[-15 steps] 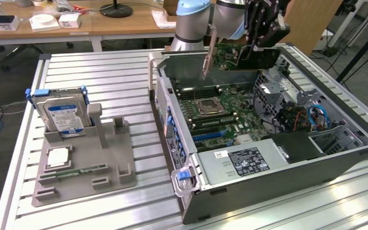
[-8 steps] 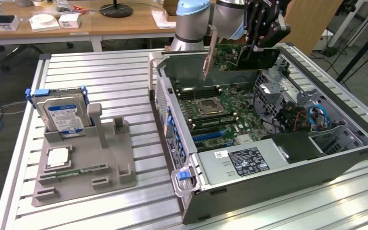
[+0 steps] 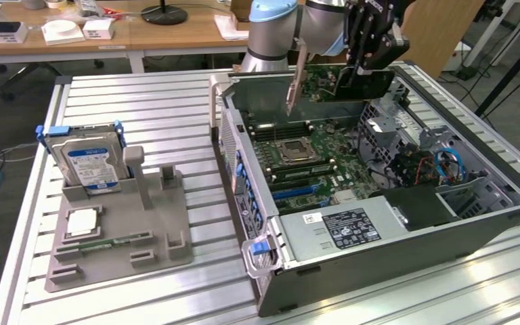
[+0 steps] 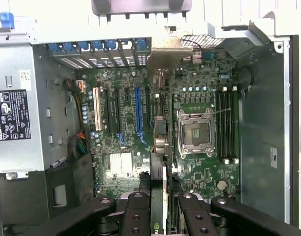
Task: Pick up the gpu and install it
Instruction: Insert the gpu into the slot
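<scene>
Exterior view: silver blue-labelled hard drive (image 3: 89, 162) sits untouched left of the open grey metal computer case (image 3: 378, 271). Above that case, the black gripper (image 3: 365, 71) is clamped on the gpu (image 3: 332, 84), a thin dark card with a metal bracket. Pickup looks done, 1 job left: seating it in a slot.

The computer case (image 3: 359, 284) is grey sheet metal with a dull, matt finish. It stands on a desk (image 3: 152, 101) of ribbed, pale aluminium with a soft sheen. Inside the case, the motherboard (image 3: 300, 152) is green, faintly glossy board, and the power supply (image 3: 341, 233) is bare silver metal with a black printed label. Above the case, the graphics card (image 3: 321, 81) shows green board and a bright metal bracket, between matt black fingers (image 4: 135, 211). Beside the case, a matt grey plastic stand (image 3: 152, 223) carries a hard drive (image 3: 89, 162) of silvery metal with a glossy blue label.
</scene>
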